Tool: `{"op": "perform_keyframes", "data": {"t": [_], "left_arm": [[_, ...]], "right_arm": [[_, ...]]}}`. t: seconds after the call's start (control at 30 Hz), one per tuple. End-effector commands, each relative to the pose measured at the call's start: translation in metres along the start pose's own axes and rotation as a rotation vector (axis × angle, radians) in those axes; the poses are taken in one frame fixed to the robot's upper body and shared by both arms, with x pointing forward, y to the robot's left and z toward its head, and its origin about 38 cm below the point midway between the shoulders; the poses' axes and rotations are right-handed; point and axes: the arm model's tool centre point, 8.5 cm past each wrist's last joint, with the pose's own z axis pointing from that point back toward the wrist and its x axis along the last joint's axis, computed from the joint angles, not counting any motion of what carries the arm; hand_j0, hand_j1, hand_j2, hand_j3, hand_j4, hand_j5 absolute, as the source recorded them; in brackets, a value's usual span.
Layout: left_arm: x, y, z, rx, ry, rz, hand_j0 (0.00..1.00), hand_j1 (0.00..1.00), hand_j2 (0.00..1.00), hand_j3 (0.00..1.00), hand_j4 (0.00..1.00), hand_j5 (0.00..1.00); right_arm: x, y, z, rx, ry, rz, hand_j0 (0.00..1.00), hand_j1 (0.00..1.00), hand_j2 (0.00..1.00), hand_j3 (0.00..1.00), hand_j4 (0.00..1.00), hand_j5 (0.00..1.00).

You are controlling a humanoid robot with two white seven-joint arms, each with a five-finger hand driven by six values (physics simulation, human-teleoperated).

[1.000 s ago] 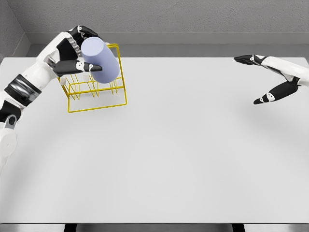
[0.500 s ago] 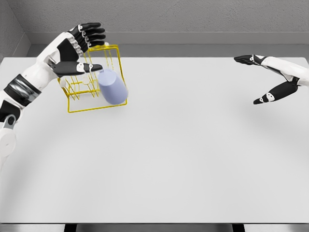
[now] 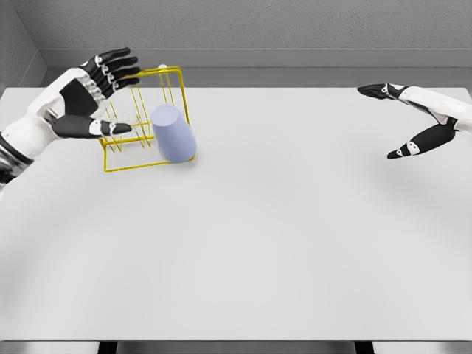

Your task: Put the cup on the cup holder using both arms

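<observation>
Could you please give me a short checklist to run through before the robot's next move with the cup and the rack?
1. Cup released: ok; no fingers touch it.
2. Cup at the yellow wire cup holder: ok; it sits at the right front corner.
3. Cup seated on a peg: cannot tell; it leans, overlapping the frame's front edge.
4. Left hand open: ok; fingers spread beside the holder's left side.
5. Right hand out of the way: ok; open, far right over the white table.

A pale grey table (image 3: 265, 243) fills the view, with a grey wall (image 3: 295, 26) behind it.
</observation>
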Motion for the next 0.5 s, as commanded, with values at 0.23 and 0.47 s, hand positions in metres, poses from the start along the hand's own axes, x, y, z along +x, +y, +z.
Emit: {"op": "perform_keyframes", "data": {"t": [0.23,0.47], "left_arm": [[0.021,-0.005,0.029,-0.022,-0.014,0.01,1.0,1.0,1.0,1.0,1.0,1.0],[0.011,-0.017,0.037,-0.036,0.013,0.026,1.0,1.0,1.0,1.0,1.0,1.0]], "right_arm": [[0.0,-0.001,0.001,-0.002,-0.001,-0.004,1.0,1.0,1.0,1.0,1.0,1.0],[0.0,0.0,0.001,-0.001,0.0,-0.005,1.0,1.0,1.0,1.0,1.0,1.0]]}}
